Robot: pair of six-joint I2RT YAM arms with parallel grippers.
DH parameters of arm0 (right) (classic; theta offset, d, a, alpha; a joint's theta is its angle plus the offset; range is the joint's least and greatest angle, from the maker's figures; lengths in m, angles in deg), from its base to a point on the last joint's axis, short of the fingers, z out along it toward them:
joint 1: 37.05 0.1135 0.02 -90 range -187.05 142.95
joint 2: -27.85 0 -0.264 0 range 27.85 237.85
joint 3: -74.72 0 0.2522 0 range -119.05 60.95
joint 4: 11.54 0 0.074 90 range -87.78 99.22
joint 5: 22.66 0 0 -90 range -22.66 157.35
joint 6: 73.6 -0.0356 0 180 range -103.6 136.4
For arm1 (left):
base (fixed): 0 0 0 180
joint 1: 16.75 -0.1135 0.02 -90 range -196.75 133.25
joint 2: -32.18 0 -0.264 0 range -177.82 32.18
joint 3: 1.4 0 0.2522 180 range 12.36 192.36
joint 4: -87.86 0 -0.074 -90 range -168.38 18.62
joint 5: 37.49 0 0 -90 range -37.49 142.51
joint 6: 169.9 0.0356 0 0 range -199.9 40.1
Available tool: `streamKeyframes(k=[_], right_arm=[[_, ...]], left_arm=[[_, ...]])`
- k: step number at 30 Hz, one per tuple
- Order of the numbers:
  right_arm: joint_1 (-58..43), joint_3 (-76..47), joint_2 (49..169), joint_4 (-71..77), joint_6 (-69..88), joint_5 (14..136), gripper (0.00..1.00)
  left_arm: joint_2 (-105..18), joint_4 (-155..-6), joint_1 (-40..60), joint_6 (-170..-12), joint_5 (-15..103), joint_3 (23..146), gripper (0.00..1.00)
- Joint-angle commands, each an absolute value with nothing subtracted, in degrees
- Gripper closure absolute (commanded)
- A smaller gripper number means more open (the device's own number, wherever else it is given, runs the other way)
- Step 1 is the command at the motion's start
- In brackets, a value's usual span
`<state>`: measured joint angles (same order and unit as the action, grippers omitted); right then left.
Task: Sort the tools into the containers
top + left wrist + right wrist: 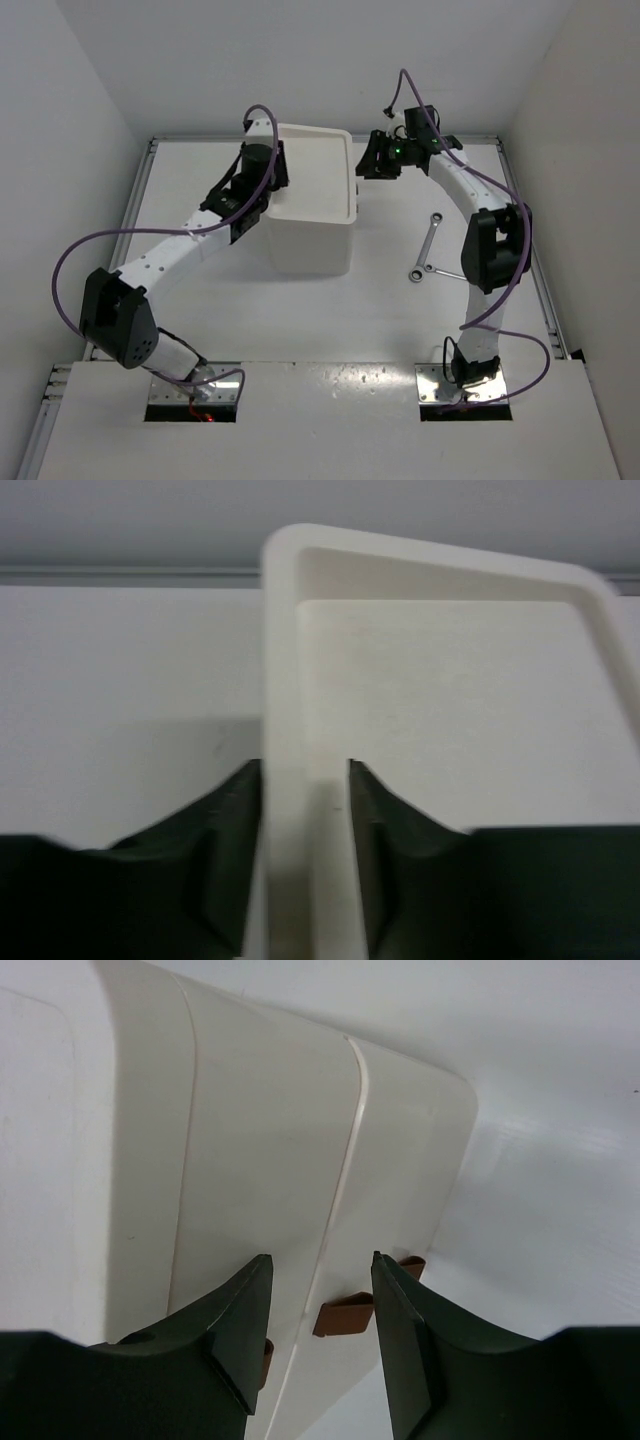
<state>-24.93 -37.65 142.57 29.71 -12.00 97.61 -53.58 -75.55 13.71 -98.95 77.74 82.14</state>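
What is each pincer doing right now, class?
Left pincer: straddling the box rim; gripping or not, cannot be told.
Right pincer: open, before a drawer handle, holding nothing.

The left arm (pixel 185 248) is stretching forward with its elbow low, its left gripper (pixel 305 780) straddling the rim of the white box (pixel 285 680). The right arm (pixel 465 190) is arching inward, with the right gripper (pixel 320 1272) hanging parted and holding nothing.

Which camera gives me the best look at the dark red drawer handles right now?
Right wrist. It faces the drawers, with one drawer handle between the open right gripper fingers and a second handle beyond. Top external sees the white box from above, handles indistinct. Left wrist shows only the top tray rim.
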Motion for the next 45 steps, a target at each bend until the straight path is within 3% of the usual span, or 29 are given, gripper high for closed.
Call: streamKeyframes(k=[1, 6, 15, 16, 20, 21, 22, 27, 30, 34, 37, 45], right_arm=[[-22.63, -38.02, 137.47, 25.87, -11.91, 101.54, 0.53], [-23.24, -35.72, 132.19, 26.39, -9.36, 98.38, 0.5], [-26.58, -29.41, 120.85, 28.24, -1.89, 92.31, 0.5], [-27.46, -28.44, 119.62, 28.24, -1.19, 91.61, 0.46], [-28.87, -25.71, 114.96, 29.72, 1.19, 87.32, 0.34], [-29.4, -24.75, 114.17, 29.73, 1.19, 87.3, 0.31], [-30.45, -24.22, 114.16, 30.6, 1.19, 87.3, 0.28], [-34.23, -23.61, 116.27, 44.13, 2.42, 82.9, 0.35], [-37.48, -15.19, 115.13, 44.94, 2.42, 80.29, 0.36], [-36.79, -12.96, 116.86, 46.25, -0.29, 71.85, 0.36], [-36.26, -16.2, 122.49, 51.78, -3.55, 66.65, 0.41], [-36.26, -29.65, 140.78, 62.25, -7.5, 66.56, 0.51]], left_arm=[[-57.65, -59.22, 21.4, -104.86, 66.29, 77.57, 0.5], [-57.03, -57.82, 21.4, -103.8, 69.03, 80.56, 0.32], [-54.57, -55.88, 12.61, -98.63, 67.89, 96.89, 0.31], [-54.57, -55.88, 12.09, -97.66, 67.89, 100.65, 0.31], [-52.9, -55.88, 10.76, -93.1, 66.22, 107.52, 0.1], [-52.9, -55.18, 10.76, -92.39, 66.22, 108.59, 0.02], [-52.29, -55.17, 10.76, -92.38, 67.26, 109.56, 0.0], [-47.9, -52.98, 7.96, -93.95, 76.22, 109.67, 0.0], [-43.5, -52.98, 4.27, -96.15, 79.05, 103.0, 0.0], [-39.63, -52.98, 0.14, -96.77, 79.58, 97.8, 0.0], [-37.43, -52.98, -2.85, -97.39, 79.58, 93.58, 0.0], [-36.11, -53.5, -10.32, -100.55, 72.64, 87.51, 0.0]])
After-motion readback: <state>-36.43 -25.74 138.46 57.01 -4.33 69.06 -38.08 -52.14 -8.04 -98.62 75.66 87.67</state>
